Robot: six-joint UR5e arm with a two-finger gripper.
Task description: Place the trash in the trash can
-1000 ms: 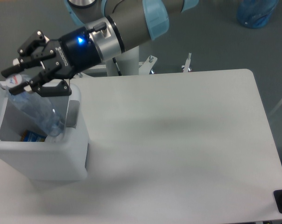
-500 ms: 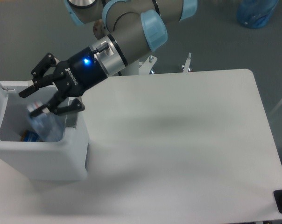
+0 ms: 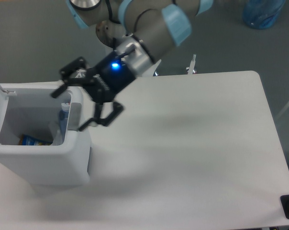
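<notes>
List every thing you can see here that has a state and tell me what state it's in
pincer: open, empty, above the bin's right rim.
bottle: inside the bin, standing against its right wall.
bin: lid up, open; it holds the bottle and a wrapper.
wrapper: lying at the bottom of the bin.
jug: on the floor beyond the table, cut off by the frame's top edge.
</notes>
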